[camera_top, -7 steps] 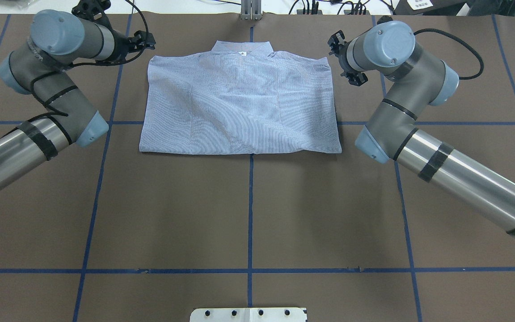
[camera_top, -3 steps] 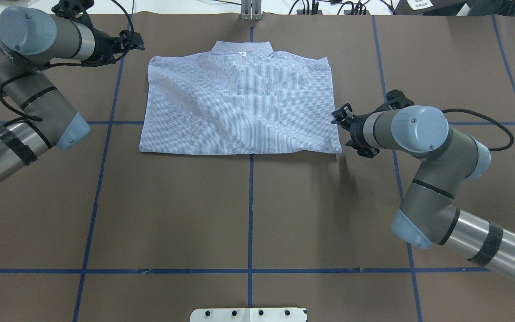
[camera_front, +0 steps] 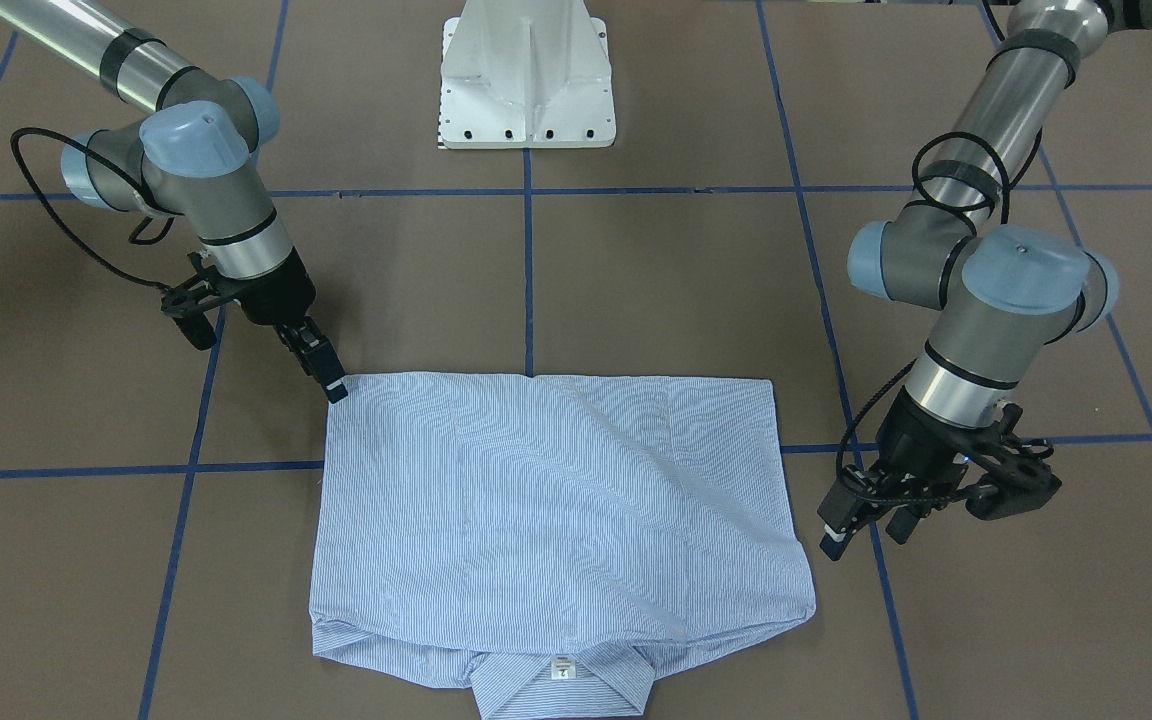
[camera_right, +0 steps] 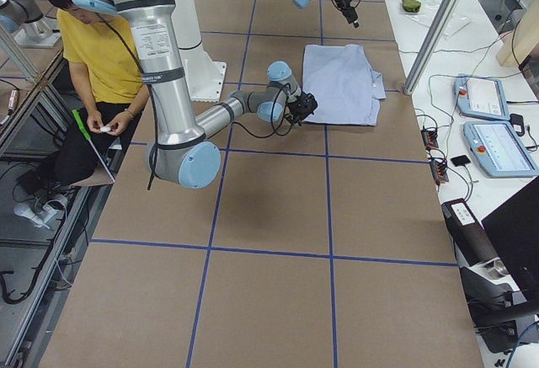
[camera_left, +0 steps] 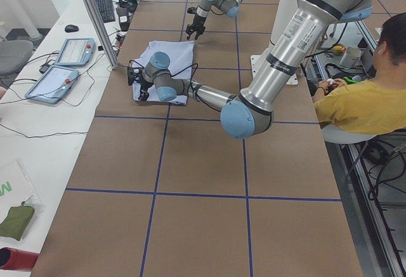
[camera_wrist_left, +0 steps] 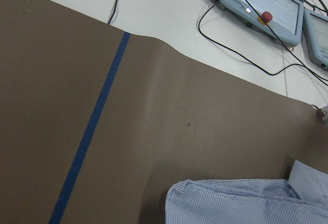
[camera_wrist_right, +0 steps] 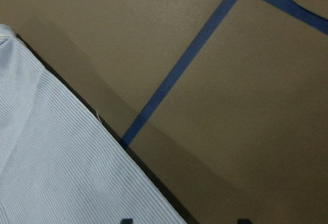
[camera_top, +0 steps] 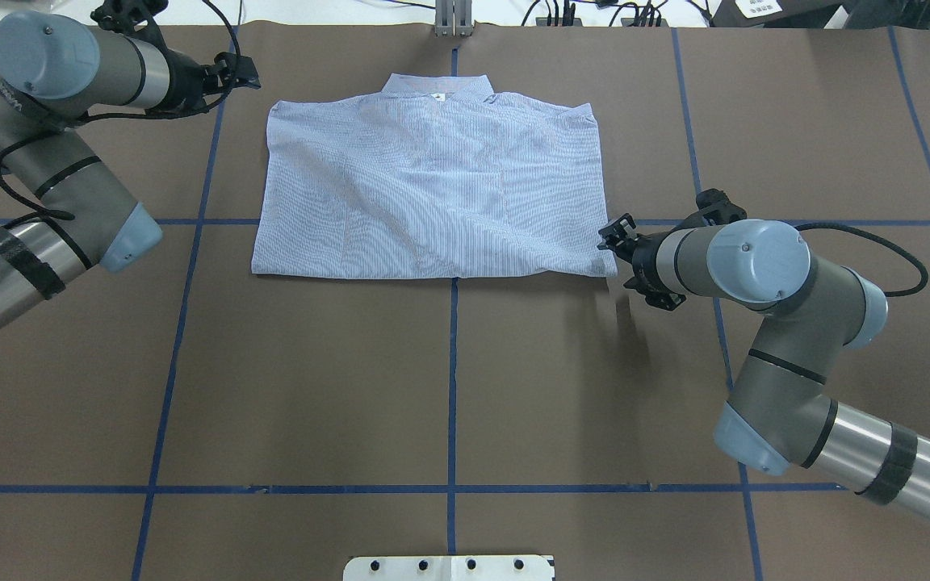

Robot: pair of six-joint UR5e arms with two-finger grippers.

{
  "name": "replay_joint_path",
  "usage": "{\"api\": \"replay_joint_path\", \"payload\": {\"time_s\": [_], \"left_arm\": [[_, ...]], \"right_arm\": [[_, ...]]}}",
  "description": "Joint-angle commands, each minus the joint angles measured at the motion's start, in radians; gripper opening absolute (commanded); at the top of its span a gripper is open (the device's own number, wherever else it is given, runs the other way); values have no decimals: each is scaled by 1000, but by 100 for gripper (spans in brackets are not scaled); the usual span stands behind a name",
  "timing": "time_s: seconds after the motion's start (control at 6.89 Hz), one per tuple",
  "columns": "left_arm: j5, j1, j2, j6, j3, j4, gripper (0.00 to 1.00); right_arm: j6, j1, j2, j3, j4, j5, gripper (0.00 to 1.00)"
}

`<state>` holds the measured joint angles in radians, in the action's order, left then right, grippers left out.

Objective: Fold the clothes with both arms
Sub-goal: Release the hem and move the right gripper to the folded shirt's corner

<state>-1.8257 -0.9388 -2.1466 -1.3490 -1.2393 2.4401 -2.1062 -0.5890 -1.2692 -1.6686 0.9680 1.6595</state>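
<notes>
shirt folded flat | right claw tips spread, wrist view | left claw spread, front view

Striped shirt edge lies on brown mat, blue tape line nearby.

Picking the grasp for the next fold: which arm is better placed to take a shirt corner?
Right. The right tool is at a corner of the shirt, open. The left tool hangs beside the collar end, with table showing between.
</notes>
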Motion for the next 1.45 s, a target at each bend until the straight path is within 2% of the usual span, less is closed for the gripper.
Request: {"api": "replay_joint_path", "payload": {"time_s": [0.0, 0.29, 0.44, 0.73, 1.02, 1.16, 1.31], "left_arm": [[6, 0, 13, 2, 0, 0, 99], [8, 0, 14, 2, -5, 0, 99], [8, 0, 16, 2, -6, 0, 99], [12, 0, 14, 1, -8, 0, 99], [17, 0, 16, 1, -32, 0, 99], [14, 0, 17, -1, -55, 0, 99], [10, 1, 17, -10, -84, -1, 99]], "right_arm": [[-3, 11, 13, 4, 0, -7, 59], [-27, 11, 14, 10, 0, -9, 25], [-32, 12, 14, 13, 0, -7, 0], [-41, 8, 17, -8, -2, -6, 0], [-104, 12, -121, -197, 12, 23, 0], [-116, 18, -207, -333, 56, 160, 0], [-130, 67, -293, -432, 69, 237, 0]]}}
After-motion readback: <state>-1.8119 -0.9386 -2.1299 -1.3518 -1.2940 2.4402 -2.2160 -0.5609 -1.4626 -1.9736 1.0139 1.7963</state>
